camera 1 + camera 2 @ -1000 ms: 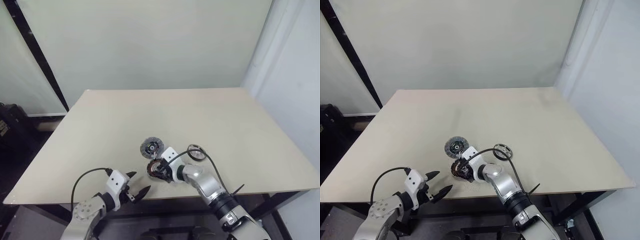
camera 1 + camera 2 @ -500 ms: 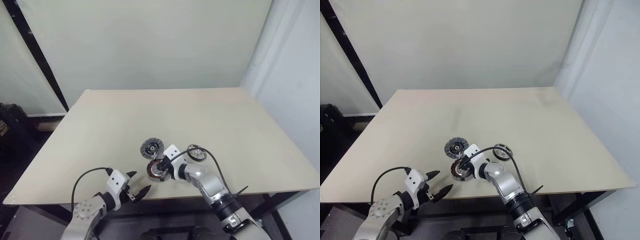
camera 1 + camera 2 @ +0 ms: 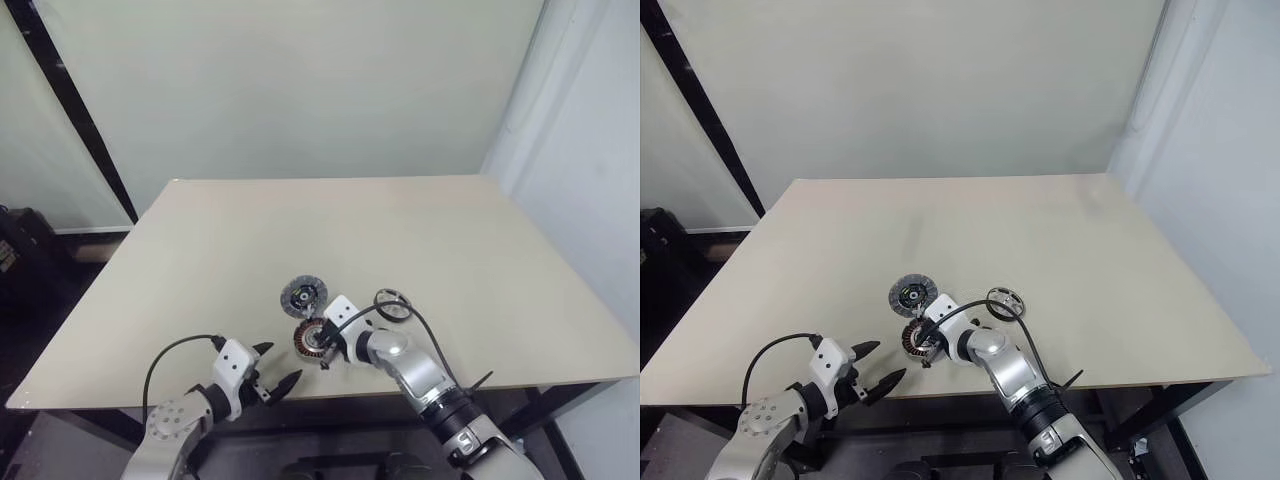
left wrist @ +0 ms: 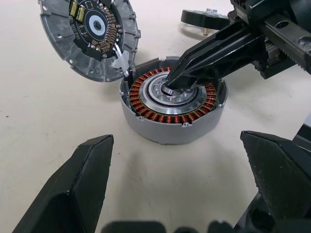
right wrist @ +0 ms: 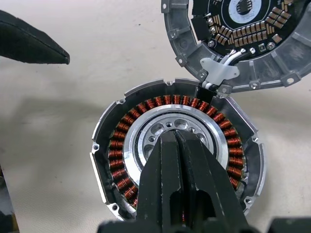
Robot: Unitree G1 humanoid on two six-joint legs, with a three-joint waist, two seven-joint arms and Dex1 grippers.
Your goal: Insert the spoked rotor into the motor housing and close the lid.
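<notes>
Your right gripper (image 5: pixel 176 141) fingers are pressed together at the silver hub inside the motor housing (image 4: pixel 172 104) on the near surface (image 3: pixel 480 270). Lid (image 4: pixel 87 34) lies flipped open beside it. Left gripper (image 3: pixel 272 377) waits spread.

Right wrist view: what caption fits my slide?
Shut right gripper at the silver hub inside the copper-wound motor housing.

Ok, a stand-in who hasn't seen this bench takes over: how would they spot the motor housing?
On the beige table, look near the front edge, where the shut right tool pokes down. The motor housing is the grey round shell under its tip, ringed with copper windings; the circuit-board disc beside it and the dark disc beyond show none.
</notes>
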